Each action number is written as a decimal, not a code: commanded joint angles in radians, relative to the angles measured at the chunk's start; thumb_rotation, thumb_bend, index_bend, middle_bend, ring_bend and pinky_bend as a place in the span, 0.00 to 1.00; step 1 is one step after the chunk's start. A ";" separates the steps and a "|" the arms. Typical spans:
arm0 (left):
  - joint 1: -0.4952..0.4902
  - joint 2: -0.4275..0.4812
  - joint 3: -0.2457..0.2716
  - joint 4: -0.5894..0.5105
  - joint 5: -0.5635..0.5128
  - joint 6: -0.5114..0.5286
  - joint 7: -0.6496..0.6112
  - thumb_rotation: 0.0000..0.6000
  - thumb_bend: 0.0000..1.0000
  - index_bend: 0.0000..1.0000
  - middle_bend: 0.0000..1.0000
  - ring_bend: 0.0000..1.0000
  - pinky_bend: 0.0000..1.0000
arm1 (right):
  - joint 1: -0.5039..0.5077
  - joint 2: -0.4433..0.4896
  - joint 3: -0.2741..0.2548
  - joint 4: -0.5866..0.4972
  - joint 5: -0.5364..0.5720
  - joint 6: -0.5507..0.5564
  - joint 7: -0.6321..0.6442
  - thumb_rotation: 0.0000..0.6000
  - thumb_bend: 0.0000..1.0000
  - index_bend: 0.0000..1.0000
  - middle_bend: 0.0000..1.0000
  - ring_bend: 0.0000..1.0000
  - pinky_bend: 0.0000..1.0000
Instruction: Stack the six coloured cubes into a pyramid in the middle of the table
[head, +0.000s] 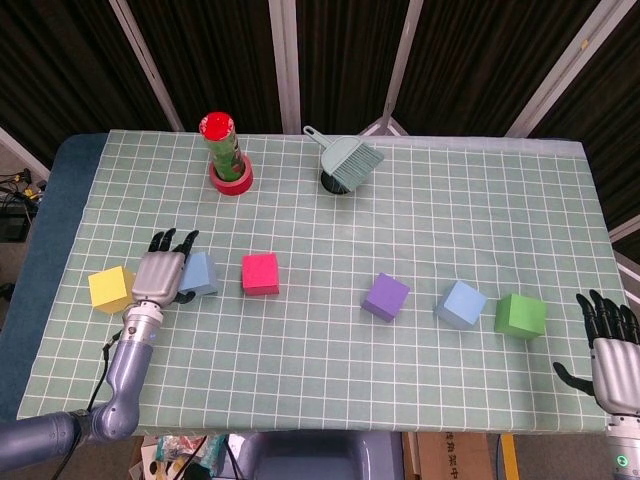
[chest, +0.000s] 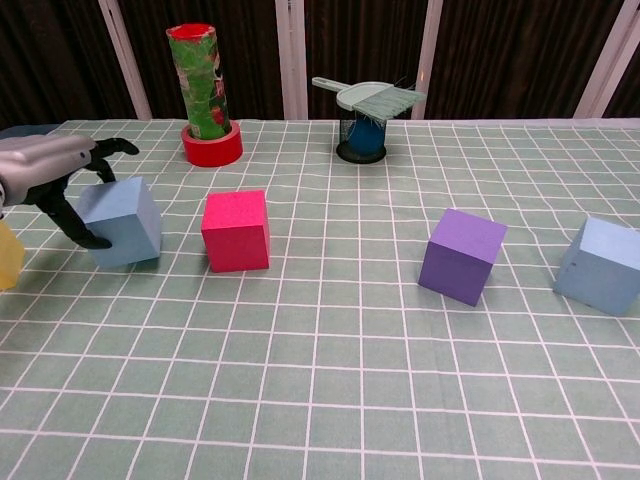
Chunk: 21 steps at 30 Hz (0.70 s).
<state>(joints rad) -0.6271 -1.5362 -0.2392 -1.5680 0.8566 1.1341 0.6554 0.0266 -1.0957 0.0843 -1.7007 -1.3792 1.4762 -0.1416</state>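
My left hand (head: 160, 275) grips a light blue cube (head: 201, 273) at the left of the table, thumb on its near side and fingers over its far edge (chest: 122, 221). A yellow cube (head: 110, 289) sits just left of that hand. A pink-red cube (head: 260, 273) stands just right of the held cube. Further right lie a purple cube (head: 385, 296), a second light blue cube (head: 461, 303) and a green cube (head: 520, 315). My right hand (head: 612, 340) hangs off the table's near right corner, fingers spread, holding nothing.
At the back stand a green can in a red tape roll (head: 225, 152) and a dustpan with brush on a dark cup (head: 348, 165). The checked tablecloth (head: 320, 350) covers most of the table; bare cloth lies between the pink-red and purple cubes.
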 joint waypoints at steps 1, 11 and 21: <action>-0.030 0.015 -0.003 0.022 0.010 -0.065 -0.033 1.00 0.26 0.00 0.36 0.00 0.02 | 0.000 0.000 0.002 -0.002 0.007 -0.004 0.003 1.00 0.19 0.00 0.00 0.00 0.00; -0.094 -0.030 -0.022 0.121 -0.049 -0.203 -0.114 1.00 0.26 0.00 0.37 0.00 0.02 | 0.001 0.003 0.011 -0.015 0.042 -0.019 0.016 1.00 0.19 0.00 0.00 0.00 0.00; -0.152 -0.055 -0.020 0.170 -0.028 -0.272 -0.156 1.00 0.26 0.00 0.37 0.00 0.02 | -0.001 0.004 0.011 -0.026 0.049 -0.020 0.017 1.00 0.19 0.00 0.00 0.00 0.00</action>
<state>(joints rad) -0.7760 -1.5898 -0.2609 -1.3977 0.8269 0.8650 0.5012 0.0258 -1.0915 0.0950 -1.7266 -1.3305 1.4563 -0.1249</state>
